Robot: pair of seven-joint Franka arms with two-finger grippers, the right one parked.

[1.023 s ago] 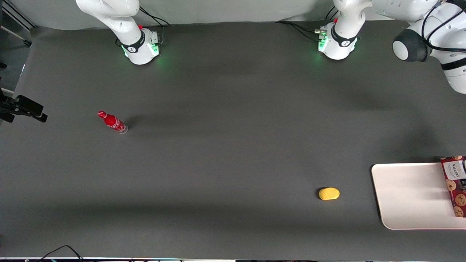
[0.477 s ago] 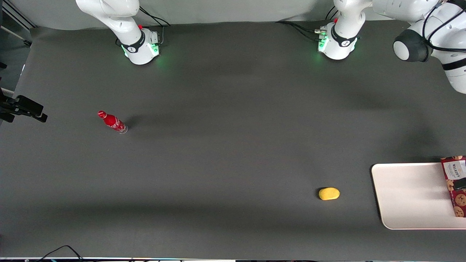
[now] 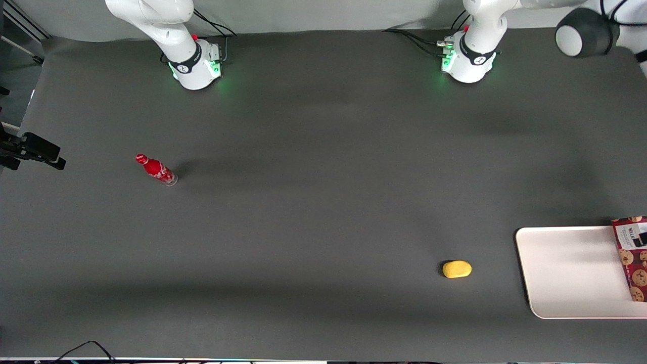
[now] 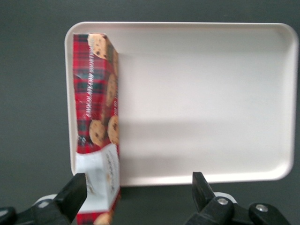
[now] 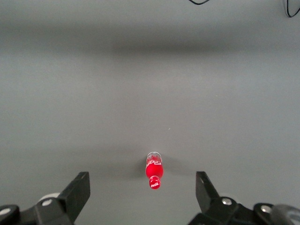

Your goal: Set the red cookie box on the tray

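A dark grey counter point(image 3: 323, 212) fills the front view; near its working arm's end the tray point(image 3: 566, 273) is seen, with the red cookie box point(image 3: 632, 258) lying along the tray's edge, partly cut off by the frame. A yellow object point(image 3: 457, 269) lies beside the tray and a red soda bottle point(image 3: 156, 170) stands toward the parked arm's end.

In the left wrist view the claw point(image 4: 138, 197) is seen released, raised above the tray rim, the box lying close to one finger point(image 4: 75, 194). One end of the box appears to overhang the rim, so it could be tipped off by a brush from that finger.
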